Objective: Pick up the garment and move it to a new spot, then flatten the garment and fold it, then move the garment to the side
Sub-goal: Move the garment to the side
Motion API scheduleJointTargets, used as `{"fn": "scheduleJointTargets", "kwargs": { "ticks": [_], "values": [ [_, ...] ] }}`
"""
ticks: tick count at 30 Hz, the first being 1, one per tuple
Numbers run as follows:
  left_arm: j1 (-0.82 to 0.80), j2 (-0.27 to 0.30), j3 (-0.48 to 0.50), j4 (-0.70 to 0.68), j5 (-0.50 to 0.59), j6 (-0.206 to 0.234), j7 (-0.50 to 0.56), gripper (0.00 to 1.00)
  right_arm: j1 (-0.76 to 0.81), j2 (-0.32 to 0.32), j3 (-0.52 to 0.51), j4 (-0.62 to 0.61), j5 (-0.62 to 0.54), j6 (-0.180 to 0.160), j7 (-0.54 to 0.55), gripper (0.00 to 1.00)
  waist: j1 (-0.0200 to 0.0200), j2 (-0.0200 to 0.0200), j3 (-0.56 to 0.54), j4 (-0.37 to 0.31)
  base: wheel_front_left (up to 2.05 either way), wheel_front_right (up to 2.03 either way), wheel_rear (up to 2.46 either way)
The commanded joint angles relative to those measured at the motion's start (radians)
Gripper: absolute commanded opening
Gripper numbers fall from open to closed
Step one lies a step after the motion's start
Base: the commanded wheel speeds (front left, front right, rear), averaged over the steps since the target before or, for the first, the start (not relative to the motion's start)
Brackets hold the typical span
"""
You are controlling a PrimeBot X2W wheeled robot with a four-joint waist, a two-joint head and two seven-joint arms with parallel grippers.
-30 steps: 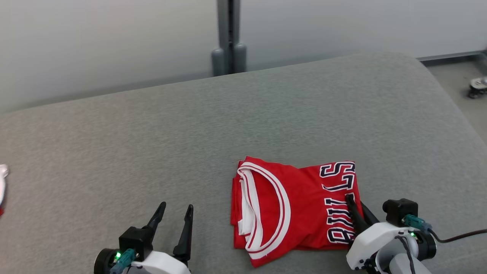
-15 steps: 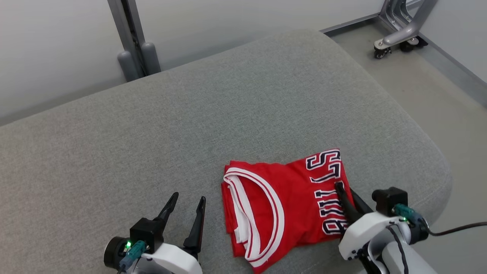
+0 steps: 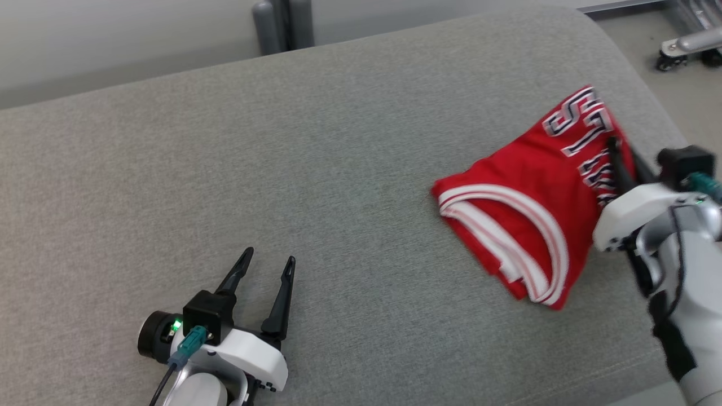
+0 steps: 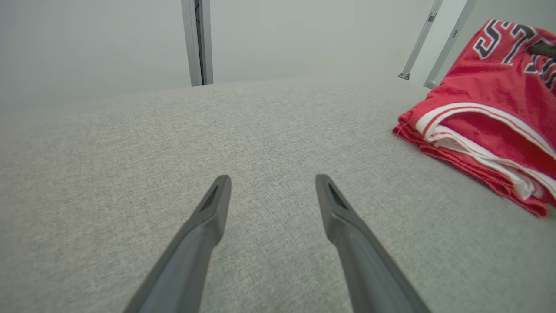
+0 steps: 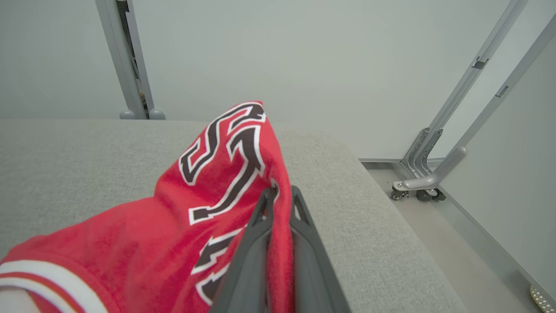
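Red folded basketball jersey with white trim and dark lettering (image 3: 524,214) sits near the right end of the grey woven-fabric padded surface (image 3: 282,141), close to its rounded corner. The right end effector (image 3: 620,152) has its two dark fingers nearly together, pinching the jersey's lettered edge; the right wrist view shows red cloth (image 5: 152,226) caught between the fingers of this end effector (image 5: 283,191). In the left wrist view the trimmed end of the jersey (image 4: 486,87) lies on the padding while the lettered end rises higher. The left end effector (image 3: 269,256) is well apart from the jersey, low over bare padding, its fingers (image 4: 273,178) spread wide and holding nothing. A wheeled metal frame foot (image 3: 685,48) stands on the floor beyond the corner.
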Motion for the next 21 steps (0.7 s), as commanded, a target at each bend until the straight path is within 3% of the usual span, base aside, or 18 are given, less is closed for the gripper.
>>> {"fn": "scheduleJointTargets", "kwargs": {
  "ticks": [1, 8, 12, 13, 14, 15, 17, 21],
  "values": [
    [-0.024, 0.004, 0.007, -0.008, 0.012, -0.007, -0.001, 1.0, -0.033, -0.035, -0.054, 0.024, -0.026, -0.001, 0.0, 0.0, 0.0, -0.0001, 0.045, 0.053, 0.0, 0.0, 0.0],
    [-0.057, 0.005, 0.016, -0.018, 0.032, -0.024, -0.001, 1.0, -0.12, -0.188, -0.341, 0.106, -0.232, 0.0, 0.0, 0.0, 0.0, -0.0001, 0.095, 0.122, 0.0, 0.0, 0.0],
    [-0.064, 0.005, 0.025, -0.022, 0.041, -0.027, -0.001, 1.0, -0.126, -0.206, -0.513, 0.114, -0.343, 0.0, 0.019, 0.02, 0.0, -0.0001, 0.104, 0.143, 0.0, 0.0, 0.0],
    [-0.064, 0.005, 0.03, -0.024, 0.038, -0.025, -0.001, 1.0, -0.127, -0.202, -0.541, 0.103, -0.374, 0.0, 0.015, 0.62, 0.0, -0.0001, 0.106, 0.146, 0.0, 0.0, 0.0],
    [-0.064, 0.005, 0.03, -0.024, 0.038, -0.025, -0.001, 1.0, -0.127, -0.202, -0.541, 0.103, -0.374, 0.0, 0.015, 0.62, 0.0, -0.0001, 0.106, 0.146, 0.0, 0.0, 0.0],
    [-0.06, 0.004, 0.044, -0.026, 0.043, -0.02, -0.001, 1.0, -0.133, -0.175, -0.613, 0.064, -0.428, 0.0, 0.004, 1.0, 0.0, -0.0001, 0.108, 0.151, 0.0, 0.0, 0.0],
    [-0.055, 0.004, 0.058, -0.028, 0.043, -0.018, -0.001, 1.0, -0.141, -0.15, -0.624, 0.037, -0.444, 0.0, -0.002, 1.0, 0.0, -0.0001, 0.104, 0.157, 0.0, 0.0, 0.0],
    [-0.036, 0.004, 0.083, -0.032, 0.024, -0.011, -0.001, 1.0, -0.116, -0.081, -0.554, -0.068, -0.399, 0.0, -0.002, 1.0, 0.0, -0.0001, 0.079, 0.17, 0.0, 0.0, 0.0]
  ]
}}
